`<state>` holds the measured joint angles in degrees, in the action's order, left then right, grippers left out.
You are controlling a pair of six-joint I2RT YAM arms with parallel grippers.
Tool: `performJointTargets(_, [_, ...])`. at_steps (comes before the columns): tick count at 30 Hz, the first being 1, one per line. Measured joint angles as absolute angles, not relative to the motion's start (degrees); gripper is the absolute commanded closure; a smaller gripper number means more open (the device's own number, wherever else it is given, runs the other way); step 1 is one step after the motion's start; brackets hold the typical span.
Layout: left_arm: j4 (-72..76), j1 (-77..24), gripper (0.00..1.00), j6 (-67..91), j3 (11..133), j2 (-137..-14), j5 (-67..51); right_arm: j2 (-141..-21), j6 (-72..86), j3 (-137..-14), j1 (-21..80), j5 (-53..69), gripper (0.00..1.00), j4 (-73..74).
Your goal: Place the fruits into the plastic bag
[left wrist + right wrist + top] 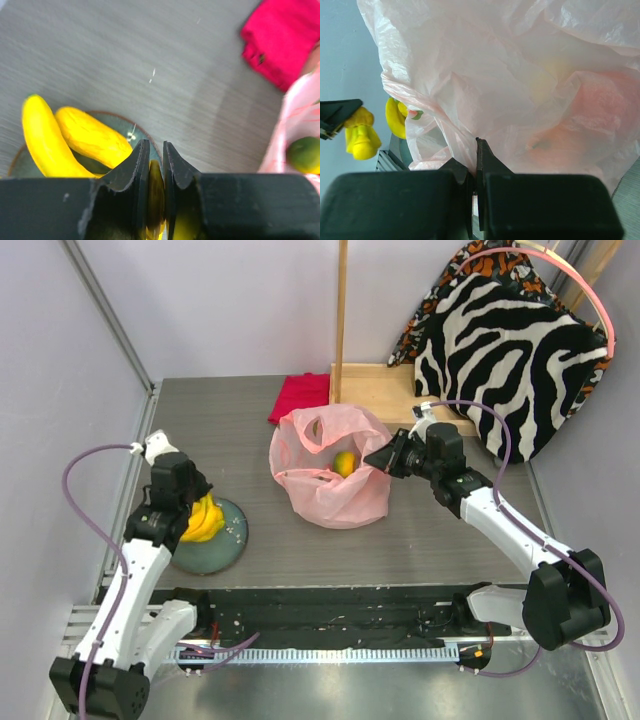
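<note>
The yellow bananas lie on a round grey-blue plate at the left. My left gripper is right over them and shut on one banana of the bunch; two more bananas show beside its jaws. The pink plastic bag stands open mid-table. A green-yellow round fruit lies inside it and shows in the left wrist view. My right gripper is shut on the bag's right rim. Reddish and orange shapes show dimly through the film.
A folded magenta-red cloth lies behind the bag. A wooden board with an upright post and a zebra-print cushion stand at the back right. Grey walls close in both sides.
</note>
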<state>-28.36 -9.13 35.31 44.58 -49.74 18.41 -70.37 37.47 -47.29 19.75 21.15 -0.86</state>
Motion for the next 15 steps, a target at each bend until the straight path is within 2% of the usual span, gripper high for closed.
performJointTargets(6, [-29.1, -8.7, 1.0, 33.3, 48.0, -43.9, 15.2, -70.4, 37.5, -47.3, 19.7, 21.2, 0.99, -0.8])
performJointTargets(11, [-23.3, -8.6, 1.0, 30.9, 49.3, -46.1, 0.7, -70.4, 37.5, -47.3, 19.7, 21.2, 0.99, -0.8])
performJointTargets(15, [-17.7, -10.5, 1.0, 30.7, 54.4, -55.1, -11.5, -70.4, 37.4, -47.3, 19.7, 21.1, 0.99, -0.8])
